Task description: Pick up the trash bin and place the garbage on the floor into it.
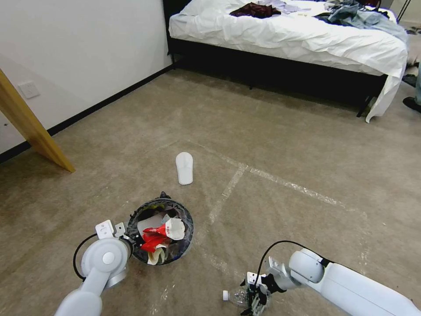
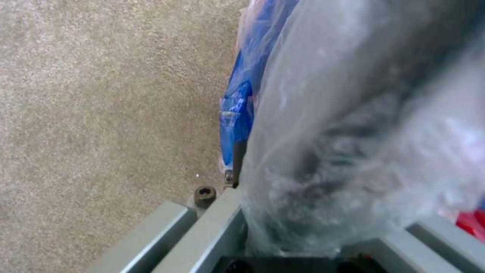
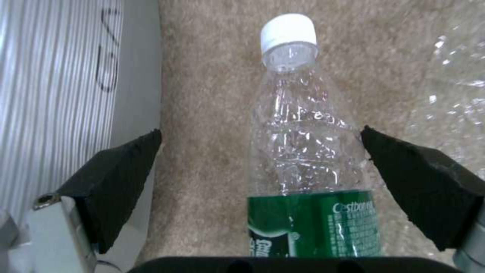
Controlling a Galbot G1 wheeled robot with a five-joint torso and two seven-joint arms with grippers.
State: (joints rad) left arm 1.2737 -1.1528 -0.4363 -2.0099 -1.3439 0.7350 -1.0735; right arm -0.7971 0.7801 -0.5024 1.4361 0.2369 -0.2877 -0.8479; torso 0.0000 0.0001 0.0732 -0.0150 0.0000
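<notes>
Lowest in my head view, the right gripper (image 1: pixel 255 300) hung down over a clear plastic bottle (image 1: pixel 234 297) lying on the carpeted floor (image 1: pixel 272 131). From the right wrist view I saw its fingers (image 3: pixel 119 178) spread apart, one on each side of the bottle (image 3: pixel 308 151), neither pressing it. My left gripper (image 1: pixel 127 237) reached forward at the left rim of the trash bin (image 1: pixel 160 230), its fingers (image 2: pixel 212 227) clenched on the bagged rim. Red wrappers (image 1: pixel 153 235) and crumpled paper filled the bin. One white slipper (image 1: pixel 184 167) lay farther out beside a tape line, with wide bare carpet running to the bed (image 1: pixel 289 30).
</notes>
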